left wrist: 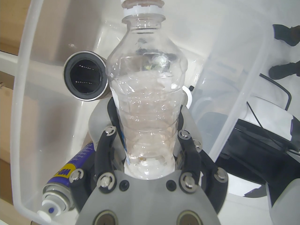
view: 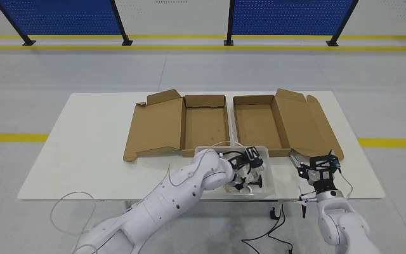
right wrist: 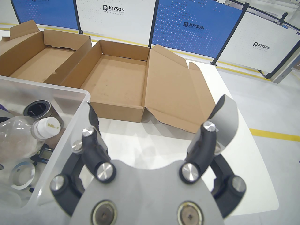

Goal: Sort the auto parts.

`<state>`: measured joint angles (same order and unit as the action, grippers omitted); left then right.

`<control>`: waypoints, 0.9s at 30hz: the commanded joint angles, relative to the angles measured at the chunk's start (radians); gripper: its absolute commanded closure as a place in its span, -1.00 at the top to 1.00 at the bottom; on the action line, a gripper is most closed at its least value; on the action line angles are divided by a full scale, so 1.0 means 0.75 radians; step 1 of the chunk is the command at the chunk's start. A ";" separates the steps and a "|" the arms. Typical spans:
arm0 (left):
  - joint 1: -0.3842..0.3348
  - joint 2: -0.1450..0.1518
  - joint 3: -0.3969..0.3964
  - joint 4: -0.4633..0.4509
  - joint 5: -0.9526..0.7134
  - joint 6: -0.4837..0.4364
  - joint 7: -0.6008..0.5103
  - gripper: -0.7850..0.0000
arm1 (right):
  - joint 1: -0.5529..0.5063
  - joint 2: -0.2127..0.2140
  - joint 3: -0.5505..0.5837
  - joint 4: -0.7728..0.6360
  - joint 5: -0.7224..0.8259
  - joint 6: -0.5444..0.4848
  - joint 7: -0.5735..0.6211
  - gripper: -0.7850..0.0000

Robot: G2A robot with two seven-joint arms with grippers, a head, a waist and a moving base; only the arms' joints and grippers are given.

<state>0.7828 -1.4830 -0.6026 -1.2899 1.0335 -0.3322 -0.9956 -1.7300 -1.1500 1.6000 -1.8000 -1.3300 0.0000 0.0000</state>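
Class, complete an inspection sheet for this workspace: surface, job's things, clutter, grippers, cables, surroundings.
Surface: white table with two open empty boxes and a clear bin.
Job's things: bottle, metal cylinder and spray can in the bin.
Clutter: nothing seen.
Grippers: left gripper shut on the bottle; right gripper open beside the bin.
Cables: black cable below the table's near edge.
Surroundings: blue and white panels, yellow floor lines.

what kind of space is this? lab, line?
Probably a fenced robot test cell on a factory-style floor: blue and white partition panels, yellow floor lines, one white table with two open cardboard boxes.
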 commanded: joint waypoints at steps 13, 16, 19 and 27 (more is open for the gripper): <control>0.186 0.092 -0.211 -0.290 0.150 -0.011 0.132 -1.00 | 0.000 0.000 0.000 0.000 0.000 0.000 0.000 1.00; 0.236 0.112 -0.261 -0.352 0.202 -0.011 0.178 -1.00 | 0.000 0.000 0.000 0.000 0.000 0.000 0.000 1.00; 0.296 0.131 -0.315 -0.412 0.241 -0.011 0.258 -1.00 | 0.000 0.000 0.000 0.000 0.000 0.000 0.000 1.00; 0.444 0.173 -0.418 -0.576 0.378 -0.017 0.417 -1.00 | 0.000 0.000 0.000 0.000 0.000 0.000 0.000 1.00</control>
<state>1.0986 -1.3559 -0.9084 -1.7040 1.3128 -0.3459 -0.7039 -1.7300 -1.1500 1.6000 -1.8000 -1.3300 0.0000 0.0000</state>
